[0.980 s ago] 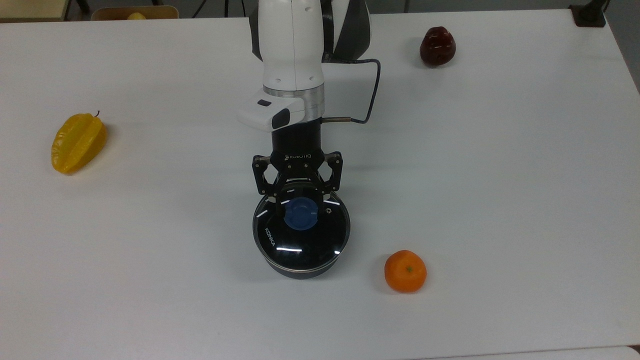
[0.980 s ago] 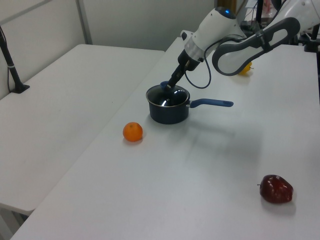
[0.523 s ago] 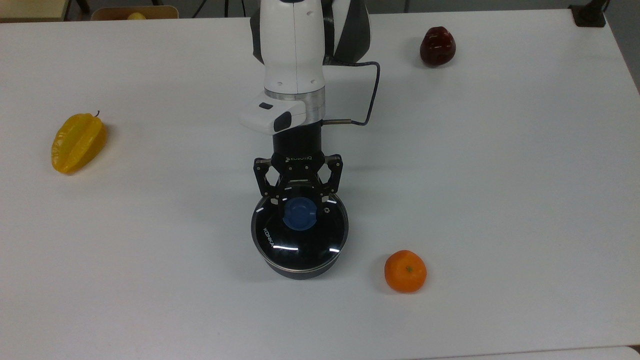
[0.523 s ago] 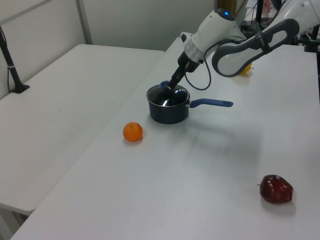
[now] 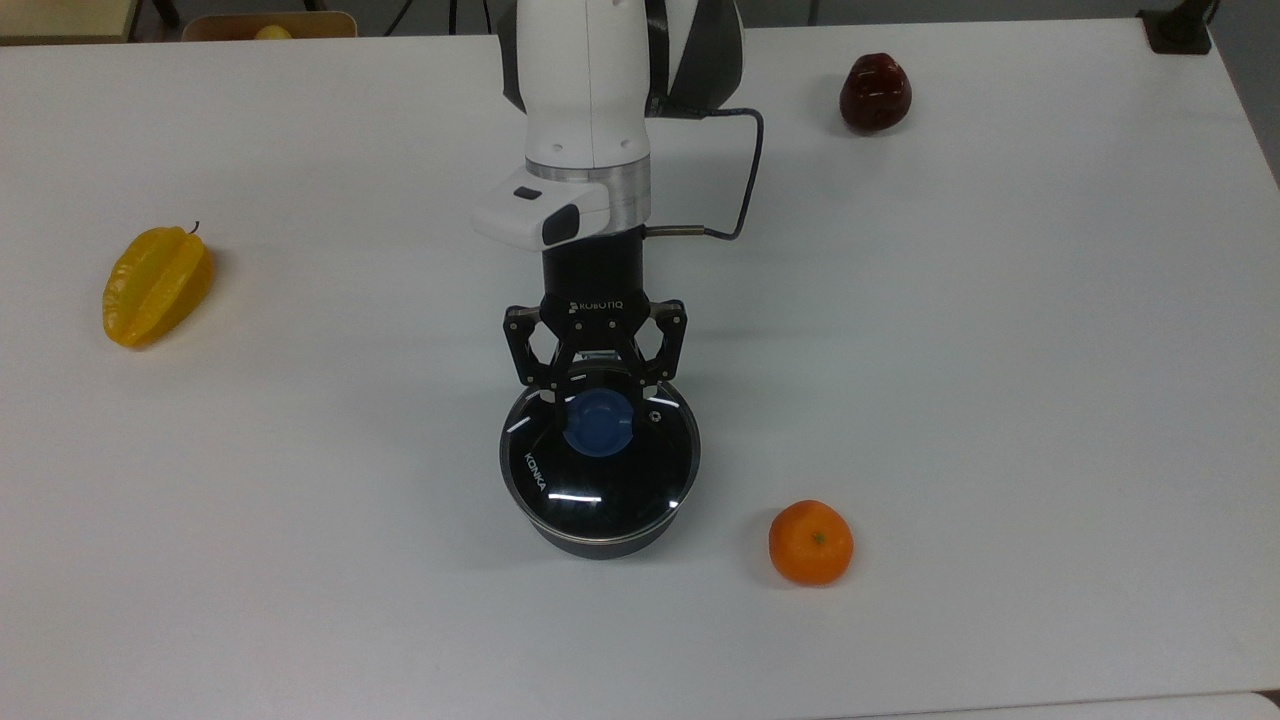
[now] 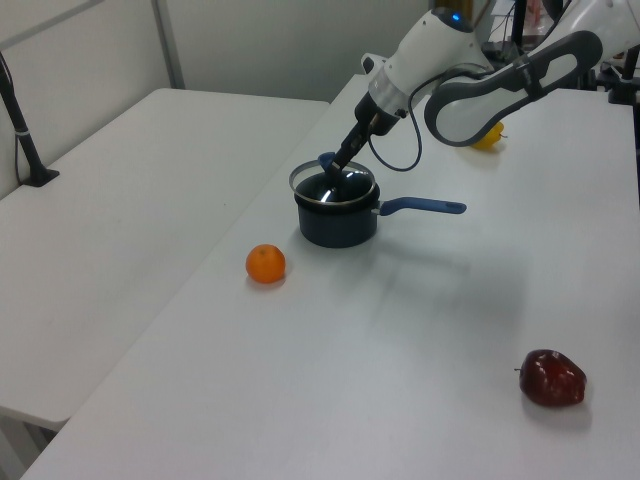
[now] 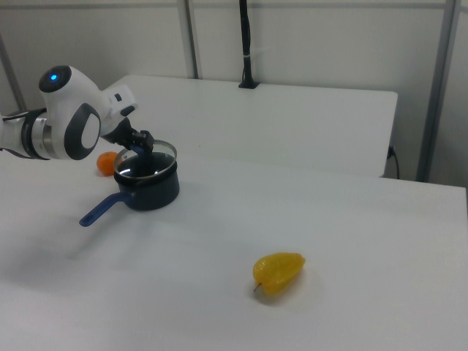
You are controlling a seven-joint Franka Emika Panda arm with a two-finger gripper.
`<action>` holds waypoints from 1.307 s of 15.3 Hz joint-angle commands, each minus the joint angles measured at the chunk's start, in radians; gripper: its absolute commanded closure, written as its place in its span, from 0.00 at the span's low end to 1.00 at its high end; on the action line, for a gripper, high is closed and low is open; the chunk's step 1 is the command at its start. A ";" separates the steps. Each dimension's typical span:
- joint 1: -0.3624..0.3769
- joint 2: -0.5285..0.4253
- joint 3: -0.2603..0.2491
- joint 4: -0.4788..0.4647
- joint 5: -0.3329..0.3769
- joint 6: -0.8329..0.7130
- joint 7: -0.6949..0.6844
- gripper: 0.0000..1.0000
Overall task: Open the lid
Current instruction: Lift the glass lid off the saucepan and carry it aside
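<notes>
Across the white table [image 5: 1000, 350], with a starfruit [image 5: 157, 285] at the top view's far left, an orange [image 5: 811, 541] near the black saucepan [image 6: 337, 222] and a dark red apple [image 5: 875, 92] far off, nothing but the arm and its load has shifted. The glass lid [image 5: 598, 468] sat flush a second ago; it now rides just above the rim in the left view, tipped, so the opening has begun. The gripper [image 5: 597, 398] is holding, fingers well apart, the lid's blue knob [image 5: 596, 424], raised slightly.
</notes>
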 commanded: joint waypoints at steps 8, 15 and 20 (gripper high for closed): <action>-0.134 -0.347 -0.009 -0.375 -0.022 -0.089 0.051 0.50; -0.213 -0.401 -0.007 -0.552 -0.046 -0.089 0.034 0.50; -0.199 -0.338 -0.007 -0.570 -0.061 -0.040 0.034 0.49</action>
